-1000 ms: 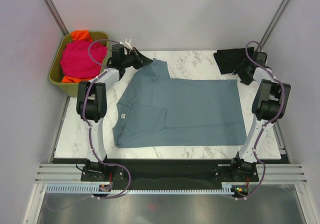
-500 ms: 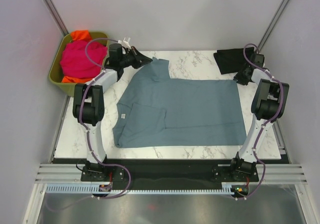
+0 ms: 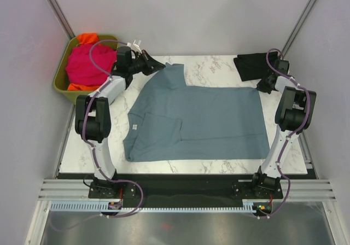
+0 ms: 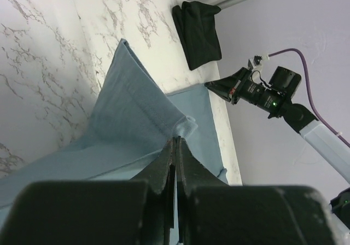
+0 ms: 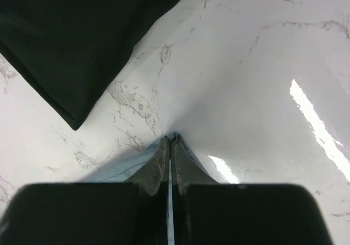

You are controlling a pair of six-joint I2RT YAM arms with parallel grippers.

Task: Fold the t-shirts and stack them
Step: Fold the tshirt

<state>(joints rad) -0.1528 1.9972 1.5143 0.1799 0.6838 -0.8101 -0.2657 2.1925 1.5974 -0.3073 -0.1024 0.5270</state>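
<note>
Top external view, stock as found.

- Blue shirt: spread flat over the middle of the bench. Neck lies toward the left edge, hem toward the right edge, and one sleeve reaches to the far edge.
- Black shirt: folded, at the far-right corner.
- Pink shirt and orange shirt: heaped in the bin, off the far-left corner.
- Left gripper: jaws closed on the hem of the far sleeve, with cloth puckered at the tips.
- Right gripper: jaws closed on the blue shirt's far hem corner, near the black shirt but apart from it.

Handling, as judged: the cloth is light and limp, with no stiffness. It will likely sag between holds and slide easily on the smooth marble. Best taken by thin pinches at hems and corners, two points at once.
</note>
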